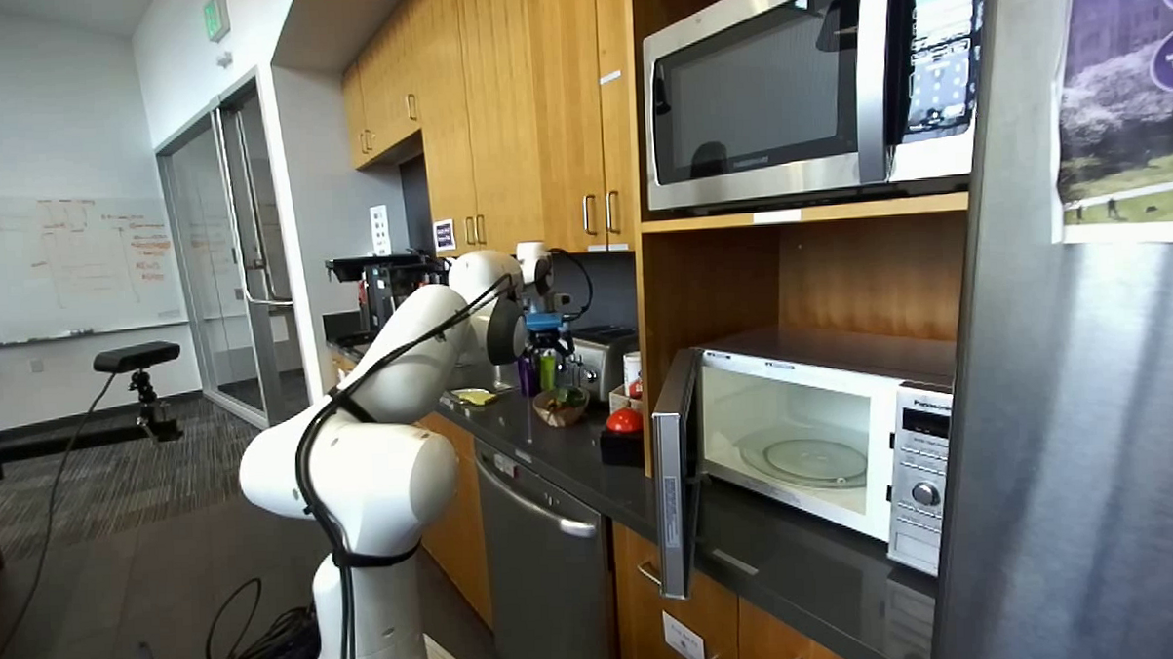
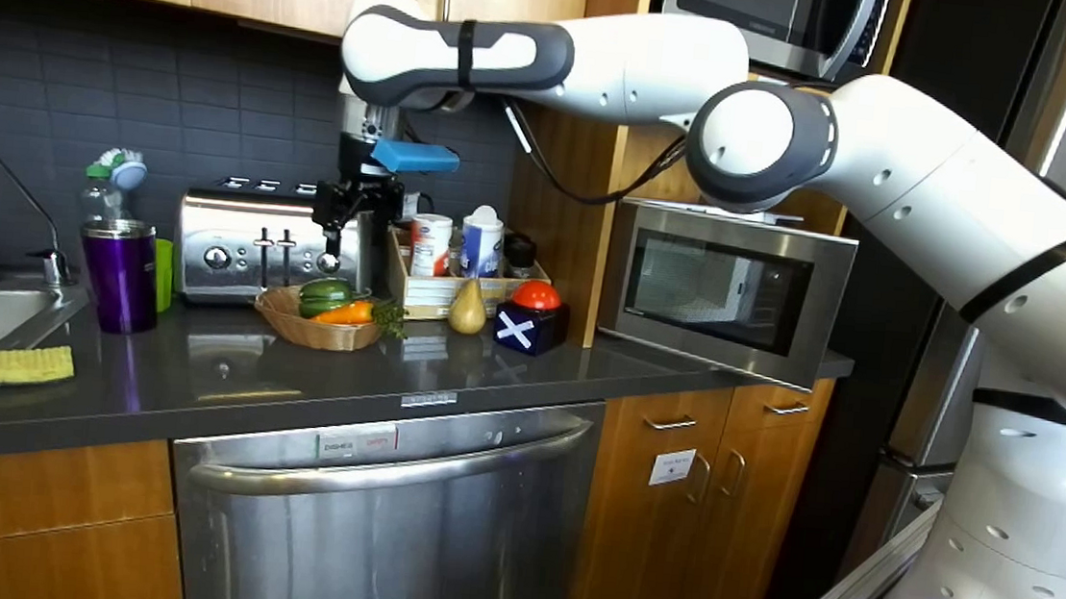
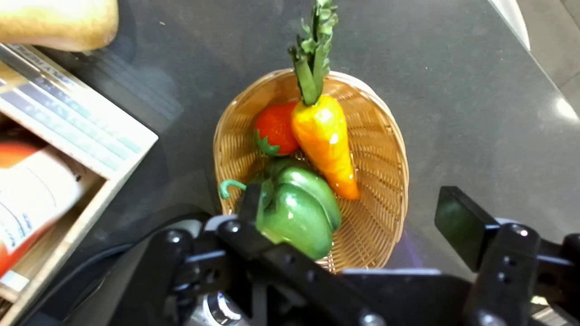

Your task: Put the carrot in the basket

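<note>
The orange carrot (image 3: 327, 142) with a green leafy top lies in the oval wicker basket (image 3: 395, 136). Its leaves hang over the rim. In an exterior view the carrot (image 2: 346, 313) and the basket (image 2: 304, 330) show on the dark counter in front of the toaster. The basket (image 1: 557, 418) also shows small in an exterior view; the carrot is hard to make out there. My gripper (image 3: 355, 213) is open, its fingers wide apart with nothing between them. In an exterior view the gripper (image 2: 337, 220) is above the basket, pointing down, apart from the carrot.
A green pepper (image 3: 299, 208) and a red fruit (image 3: 276, 129) share the basket. Around it stand the toaster (image 2: 248, 250), a crate (image 2: 427, 298) with canisters, a pear-shaped item (image 2: 468, 308), a red-button box (image 2: 531, 323), a purple tumbler (image 2: 120, 278) and an open microwave door (image 2: 722, 287).
</note>
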Tool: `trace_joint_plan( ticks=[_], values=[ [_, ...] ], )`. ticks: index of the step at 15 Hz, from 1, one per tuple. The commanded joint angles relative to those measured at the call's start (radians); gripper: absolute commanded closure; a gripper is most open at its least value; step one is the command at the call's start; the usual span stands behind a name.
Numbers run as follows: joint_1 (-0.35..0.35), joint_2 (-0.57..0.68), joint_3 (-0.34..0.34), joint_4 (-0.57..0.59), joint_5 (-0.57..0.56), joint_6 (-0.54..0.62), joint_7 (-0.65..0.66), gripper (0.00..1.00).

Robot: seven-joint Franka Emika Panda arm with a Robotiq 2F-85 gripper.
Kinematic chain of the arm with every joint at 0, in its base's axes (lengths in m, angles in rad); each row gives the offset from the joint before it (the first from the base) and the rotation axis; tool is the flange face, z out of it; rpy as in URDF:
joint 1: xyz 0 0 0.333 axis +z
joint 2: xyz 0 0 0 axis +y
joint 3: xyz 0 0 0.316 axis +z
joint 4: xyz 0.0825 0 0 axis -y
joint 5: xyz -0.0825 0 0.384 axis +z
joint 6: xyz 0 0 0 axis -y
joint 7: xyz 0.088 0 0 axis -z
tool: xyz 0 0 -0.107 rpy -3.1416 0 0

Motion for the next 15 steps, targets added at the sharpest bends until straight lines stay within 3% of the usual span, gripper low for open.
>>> trace_joint_plan(
  ticks=[1, 9, 15],
  values=[
    [0.004, -0.065, -0.014, -0.038, 0.007, -0.056, 0.141, 0.00],
    [-0.030, -0.236, 0.016, -0.211, 0.058, -0.201, 0.382, 0.00],
    [-0.078, -0.425, 0.057, -0.482, 0.225, -0.141, 0.431, 0.00]
  ],
)
